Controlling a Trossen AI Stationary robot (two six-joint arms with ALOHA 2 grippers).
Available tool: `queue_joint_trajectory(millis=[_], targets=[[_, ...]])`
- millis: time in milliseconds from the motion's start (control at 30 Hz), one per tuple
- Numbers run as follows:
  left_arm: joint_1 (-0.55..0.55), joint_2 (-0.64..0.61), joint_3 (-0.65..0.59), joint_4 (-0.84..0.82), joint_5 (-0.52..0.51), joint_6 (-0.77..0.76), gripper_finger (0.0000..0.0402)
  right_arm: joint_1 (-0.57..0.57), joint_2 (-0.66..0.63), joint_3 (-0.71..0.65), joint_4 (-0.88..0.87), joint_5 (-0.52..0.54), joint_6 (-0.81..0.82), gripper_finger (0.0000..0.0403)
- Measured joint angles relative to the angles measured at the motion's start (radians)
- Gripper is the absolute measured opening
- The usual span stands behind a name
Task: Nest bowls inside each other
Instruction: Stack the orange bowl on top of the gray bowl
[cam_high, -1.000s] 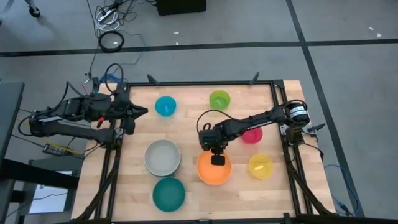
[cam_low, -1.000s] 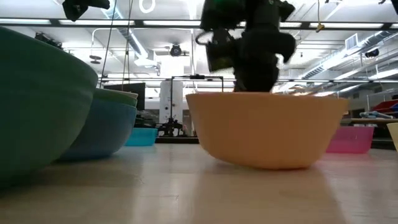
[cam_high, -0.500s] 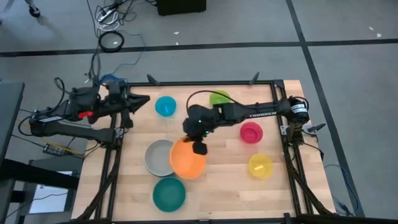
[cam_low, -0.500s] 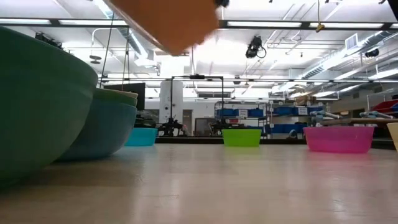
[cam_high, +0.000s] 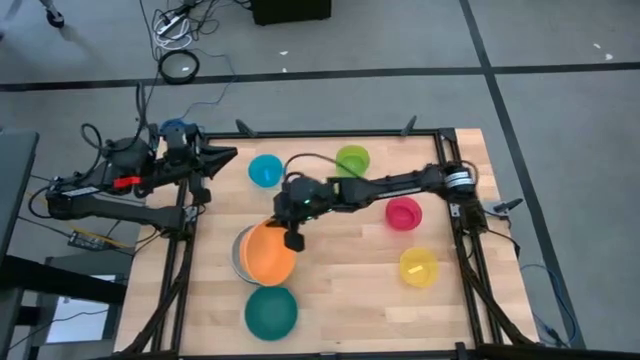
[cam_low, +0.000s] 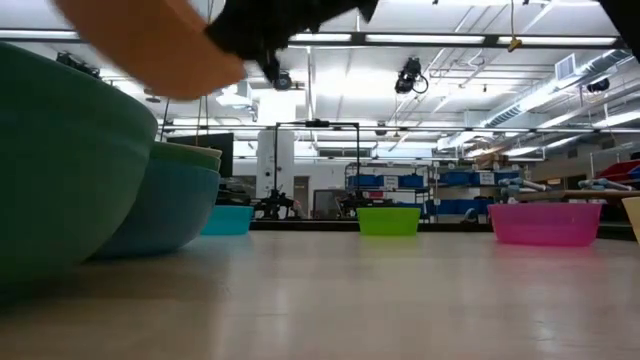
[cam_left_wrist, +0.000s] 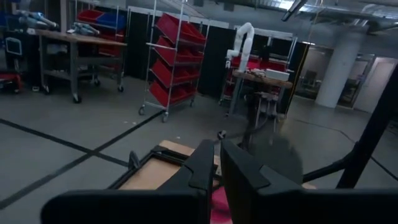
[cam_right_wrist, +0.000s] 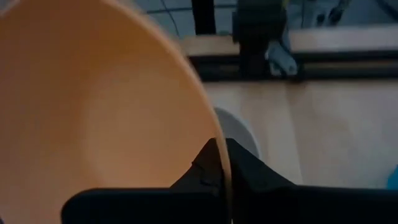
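The orange bowl (cam_high: 268, 253) hangs tilted above the bench, overlapping the grey-white bowl (cam_high: 240, 256), its target. My right end effector (cam_high: 293, 238) is clamped on its rim, at the back. My left end effector (cam_high: 228, 155) waits off the bench edge, fingers nearly together, holding nothing.

We see the orange bowl (cam_high: 268, 254) covering most of the grey-white bowl (cam_high: 238, 256); only a sliver of rim shows. In the low view the teal bowl (cam_low: 50, 170) runs off the frame's edge, and the orange one is blurred and clipped. The yellow bowl (cam_low: 634, 215) barely peeks in.
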Motion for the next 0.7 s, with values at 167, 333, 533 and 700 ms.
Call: queue_joint_trajectory(millis=[167, 333, 533, 700], targets=[[0.0, 0.0, 0.0, -0.007, 0.0, 0.0, 0.0039, 0.0, 0.047, 0.002, 0.005, 0.013, -0.009, 0.0004], [0.0, 0.0, 0.0, -0.016, 0.0, 0.0, 0.0039, 0.002, 0.066, 0.0, 0.001, 0.014, -0.017, 0.0027], [0.0, 0.0, 0.0, -0.03, 0.0, -0.001, 0.0039, 0.006, 0.066, 0.001, -0.014, 0.04, -0.017, 0.0084], [0.0, 0.0, 0.0, -0.03, 0.0, -0.003, 0.0039, 0.006, 0.065, 0.001, -0.031, 0.052, -0.01, 0.0132]])
